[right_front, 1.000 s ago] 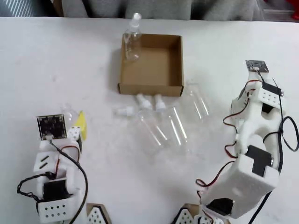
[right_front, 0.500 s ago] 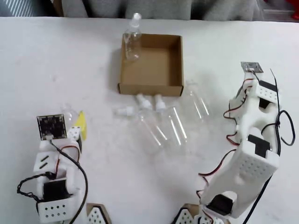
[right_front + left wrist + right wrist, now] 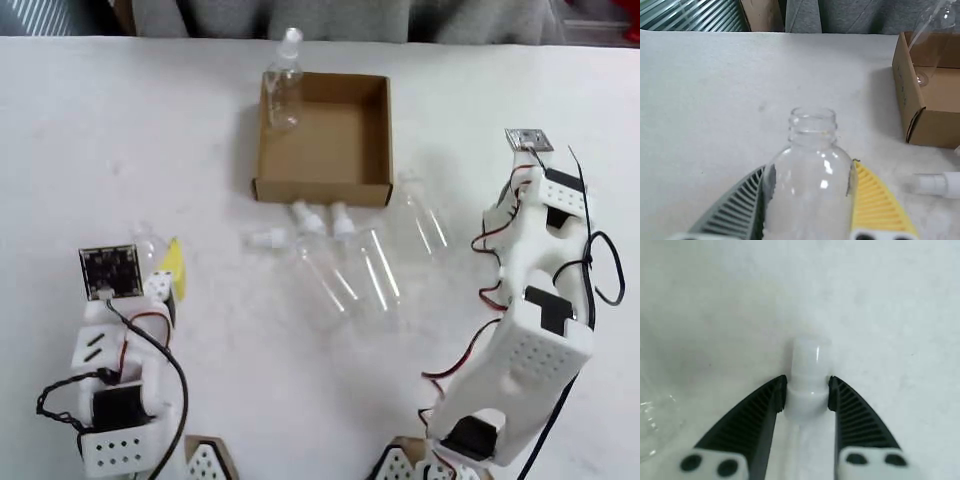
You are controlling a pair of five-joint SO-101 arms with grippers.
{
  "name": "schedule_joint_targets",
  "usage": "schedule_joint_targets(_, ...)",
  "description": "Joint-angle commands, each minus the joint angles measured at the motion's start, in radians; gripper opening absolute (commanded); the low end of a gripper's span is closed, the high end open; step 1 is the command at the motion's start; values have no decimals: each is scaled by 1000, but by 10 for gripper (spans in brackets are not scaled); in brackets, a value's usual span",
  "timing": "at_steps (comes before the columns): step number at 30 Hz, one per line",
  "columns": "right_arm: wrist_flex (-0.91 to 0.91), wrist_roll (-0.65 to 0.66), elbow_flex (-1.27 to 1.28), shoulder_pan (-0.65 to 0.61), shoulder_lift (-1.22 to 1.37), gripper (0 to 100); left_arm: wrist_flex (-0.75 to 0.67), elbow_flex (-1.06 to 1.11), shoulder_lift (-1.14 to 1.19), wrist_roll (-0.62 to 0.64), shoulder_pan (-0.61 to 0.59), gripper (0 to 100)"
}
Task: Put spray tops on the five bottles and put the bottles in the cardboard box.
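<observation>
My left gripper [image 3: 811, 172] is shut on a clear bottle [image 3: 812, 160] with a bare, open neck, held between its grey and yellow fingers. From above, this bottle [image 3: 148, 246] is at the table's front left. Black fingers of my right gripper [image 3: 806, 387] are shut on a white spray top [image 3: 807, 377] against the table. The right arm [image 3: 545, 215] stands at the right and covers its gripper from above. The cardboard box [image 3: 372, 135] holds one capped bottle [image 3: 283, 85] upright in its far left corner. Three bottles [image 3: 345, 260] lie in front of the box.
A loose white spray top [image 3: 268, 238] lies left of the lying bottles and also appears as the spray top [image 3: 937, 182] past my left gripper. The box's near corner [image 3: 925, 115] is close by. A clear bottle's edge [image 3: 655, 430] lies beside my right gripper.
The right arm has barely moved, its wrist moving only slightly left. The left arm and its bottle have kept still.
</observation>
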Motion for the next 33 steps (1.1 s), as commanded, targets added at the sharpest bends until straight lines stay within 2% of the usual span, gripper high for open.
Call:
schedule_joint_targets(1,5,6,-44,-10,-16,32,5,-3,-25,-9,15,106)
schedule_joint_targets(8,85,0,-49,-24,-142,16,5,-3,-25,-9,15,106)
schedule_joint_targets(14,208,-166,-49,-28,-414,16,-5,-3,-25,-2,42,106)
schedule_joint_targets(17,223,-209,-41,-48,-556,16,-20,-3,-25,0,153,106)
schedule_joint_targets(20,223,-201,-41,-88,-673,16,-118,-3,-25,21,266,106)
schedule_joint_targets(27,259,-207,-40,-171,-914,18,-460,-3,-25,296,467,107)
schedule_joint_targets(30,292,-209,-40,-196,-993,18,-568,-3,-25,305,578,106)
schedule_joint_targets(33,286,-216,-41,-237,-1072,17,-594,-3,-25,304,665,106)
